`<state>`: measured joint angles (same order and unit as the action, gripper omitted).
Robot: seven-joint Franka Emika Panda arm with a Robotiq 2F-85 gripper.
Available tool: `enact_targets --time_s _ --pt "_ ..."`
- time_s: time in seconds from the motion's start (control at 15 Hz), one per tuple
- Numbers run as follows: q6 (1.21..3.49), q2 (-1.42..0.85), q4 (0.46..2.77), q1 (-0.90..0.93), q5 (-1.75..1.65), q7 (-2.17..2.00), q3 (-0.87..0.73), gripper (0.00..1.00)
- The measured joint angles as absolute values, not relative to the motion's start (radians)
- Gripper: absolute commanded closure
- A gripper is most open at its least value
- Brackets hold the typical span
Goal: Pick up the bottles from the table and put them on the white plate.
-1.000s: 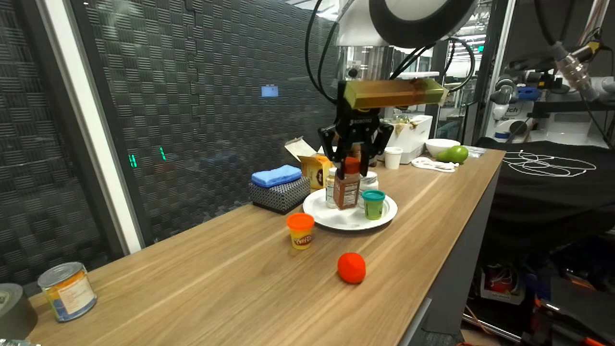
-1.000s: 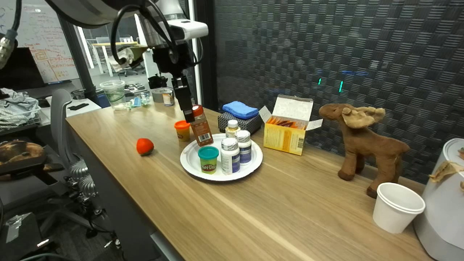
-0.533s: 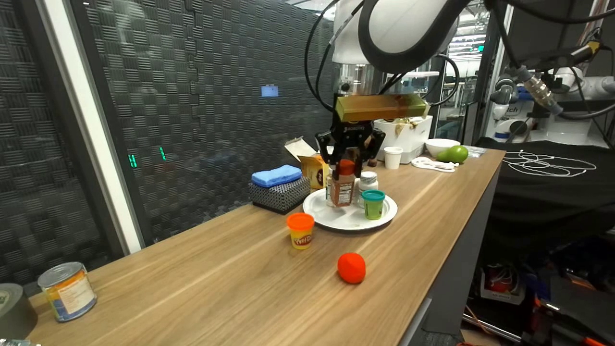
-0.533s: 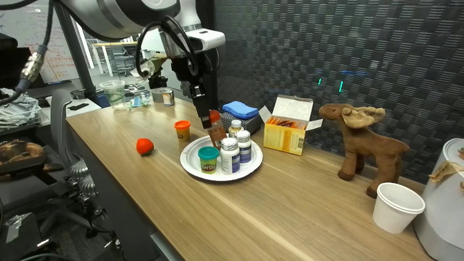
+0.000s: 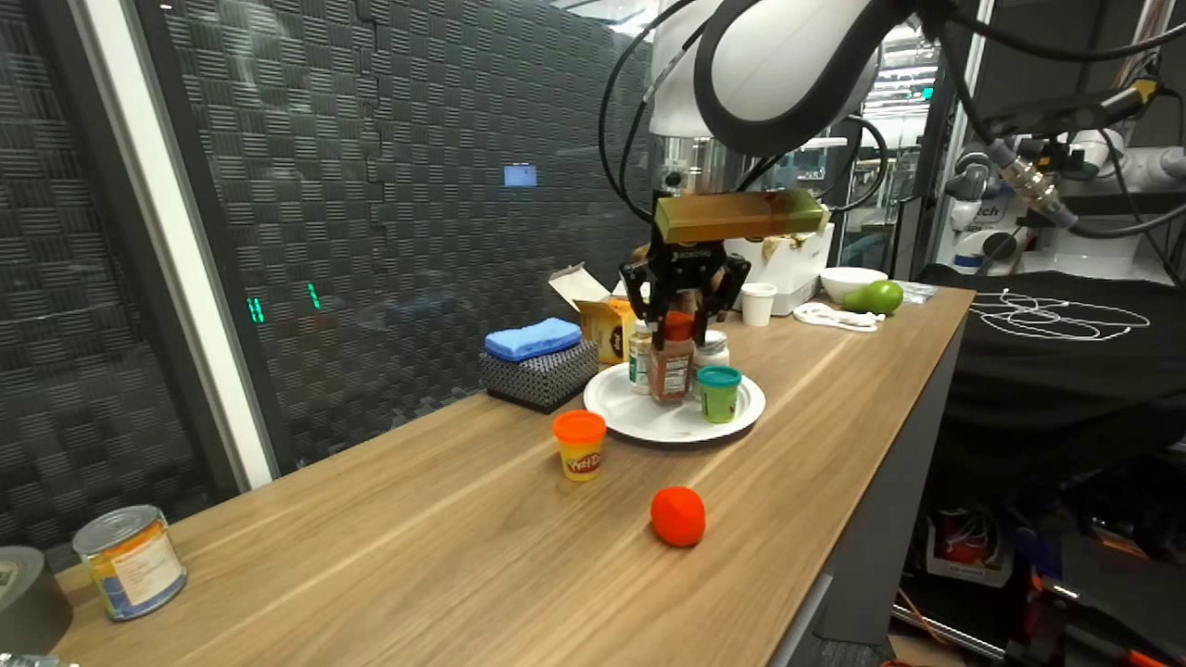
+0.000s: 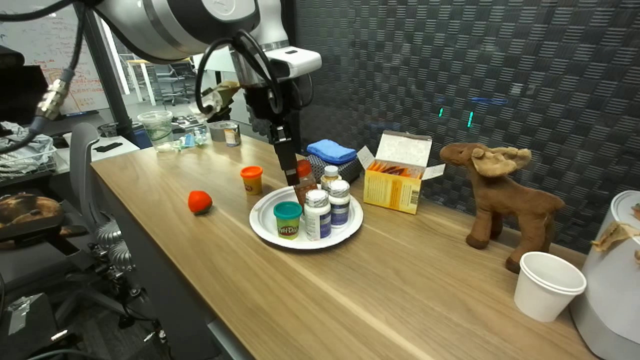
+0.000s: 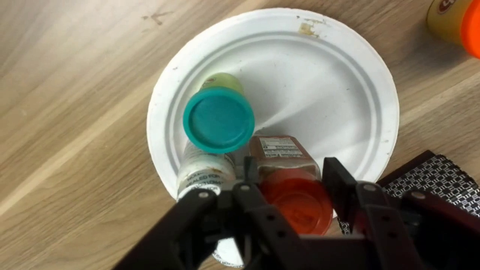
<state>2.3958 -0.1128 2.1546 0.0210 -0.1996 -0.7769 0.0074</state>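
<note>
Gripper pointed down over the plate, and you had the jaws clamped on the red-capped bottle, a finger either side of the cap. You held that bottle over the inside of the white plate, tilted a little; the views didn't settle whether its base touched the plate. Your other bottles were bunched near it, all on the plate: two white bottles upright in an exterior view, plus a green-labelled bottle just beside the held one. You also had a teal-lidded tub on there, upright, near the white bottles.

Next out, off the plate, you had an orange-lidded tub standing on the table. Near the plate too: a dark box with a blue cloth on top, and a yellow box, flaps up. Farther off, you had a round red thing on the table. Well apart from your plate: a toy moose, a white cup near its feet, and a tin can toward the table's end.
</note>
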Motion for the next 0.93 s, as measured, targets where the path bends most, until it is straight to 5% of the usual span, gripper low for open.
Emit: enact_targets --time_s 0.07,0.13,0.2,0.4,0.93 --pt "2.396 -0.115 2.155 0.021 -0.200 -0.777 0.006 0.78" --pt "2.396 -0.116 2.155 0.021 -0.200 -0.777 0.004 0.41" --pt "2.396 -0.117 2.155 0.021 -0.200 -0.777 0.001 0.27" --pt "2.396 -0.115 2.153 0.021 -0.200 -0.777 -0.012 0.05" --pt "2.377 -0.052 2.154 0.050 -0.200 -0.775 0.007 0.00"
